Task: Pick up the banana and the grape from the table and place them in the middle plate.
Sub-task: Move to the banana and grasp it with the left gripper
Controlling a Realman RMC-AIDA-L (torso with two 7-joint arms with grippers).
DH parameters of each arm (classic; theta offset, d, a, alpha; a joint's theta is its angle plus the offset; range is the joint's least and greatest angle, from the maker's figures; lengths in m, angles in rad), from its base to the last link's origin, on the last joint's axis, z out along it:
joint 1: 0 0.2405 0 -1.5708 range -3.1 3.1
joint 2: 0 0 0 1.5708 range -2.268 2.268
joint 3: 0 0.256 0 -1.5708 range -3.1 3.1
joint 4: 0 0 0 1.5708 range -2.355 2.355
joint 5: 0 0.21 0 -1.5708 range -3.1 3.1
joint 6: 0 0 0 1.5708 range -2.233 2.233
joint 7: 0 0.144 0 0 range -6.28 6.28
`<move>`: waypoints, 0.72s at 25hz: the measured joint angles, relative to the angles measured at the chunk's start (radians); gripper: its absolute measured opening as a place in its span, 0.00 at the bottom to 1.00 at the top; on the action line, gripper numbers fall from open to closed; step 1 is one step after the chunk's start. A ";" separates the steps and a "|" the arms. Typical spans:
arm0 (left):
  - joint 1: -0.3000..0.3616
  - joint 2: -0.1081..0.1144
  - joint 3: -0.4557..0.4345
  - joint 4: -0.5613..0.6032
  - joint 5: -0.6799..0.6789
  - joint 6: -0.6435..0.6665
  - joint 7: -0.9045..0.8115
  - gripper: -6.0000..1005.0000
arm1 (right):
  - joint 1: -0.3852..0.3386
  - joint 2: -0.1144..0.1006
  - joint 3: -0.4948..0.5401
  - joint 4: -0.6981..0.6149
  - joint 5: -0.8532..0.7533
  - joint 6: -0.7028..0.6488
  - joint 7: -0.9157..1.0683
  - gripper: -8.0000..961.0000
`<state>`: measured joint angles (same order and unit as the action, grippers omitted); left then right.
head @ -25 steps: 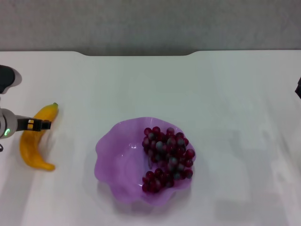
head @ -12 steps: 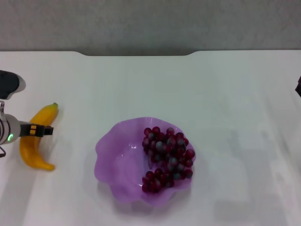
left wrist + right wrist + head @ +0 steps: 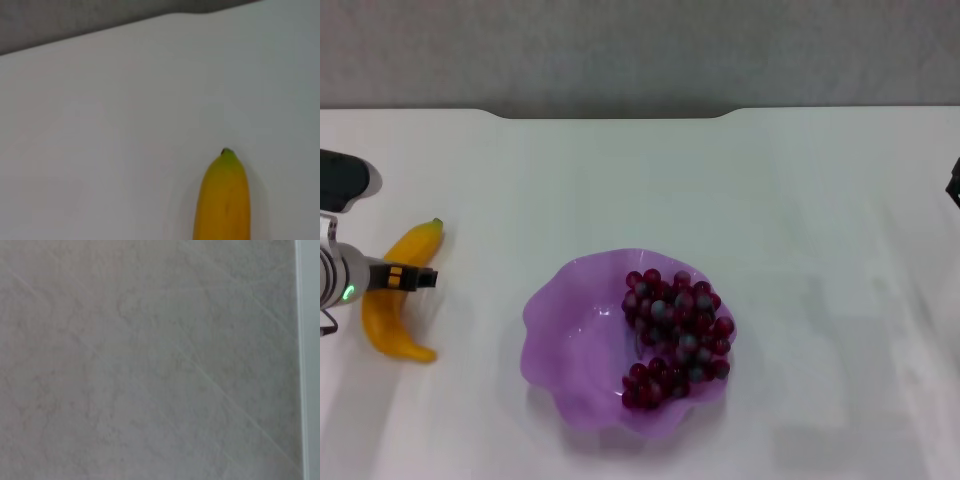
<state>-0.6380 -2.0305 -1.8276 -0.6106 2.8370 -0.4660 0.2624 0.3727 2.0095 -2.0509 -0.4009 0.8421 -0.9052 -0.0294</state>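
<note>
A grey floor is showing beyond the far edge of the white table, under even light.

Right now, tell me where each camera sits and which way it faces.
Head view: high, looking down at the white table, scalloped purple plastic plate holding dark red grapes; left gripper over the yellow plastic banana.
Left wrist view: the same banana, no fingers.
Right wrist view: grey surface, with a pale strip along the right edge.

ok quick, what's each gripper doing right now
left gripper: over the banana, open or shut cannot be told.
right gripper: only a sliver of that arm shows at the right edge of the head view.
</note>
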 joint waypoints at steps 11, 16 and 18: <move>-0.005 -0.001 0.002 0.012 0.009 -0.003 0.002 0.86 | -0.003 0.000 0.000 -0.004 -0.002 -0.006 -0.004 0.93; -0.009 -0.002 0.002 0.009 0.002 -0.007 -0.001 0.78 | -0.008 0.000 0.000 -0.006 -0.002 -0.021 -0.005 0.93; -0.009 -0.002 0.002 0.005 0.000 -0.007 -0.006 0.70 | -0.009 0.000 0.000 -0.006 -0.002 -0.022 -0.006 0.93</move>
<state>-0.6470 -2.0325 -1.8254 -0.6054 2.8374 -0.4725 0.2565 0.3636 2.0095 -2.0508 -0.4067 0.8405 -0.9267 -0.0351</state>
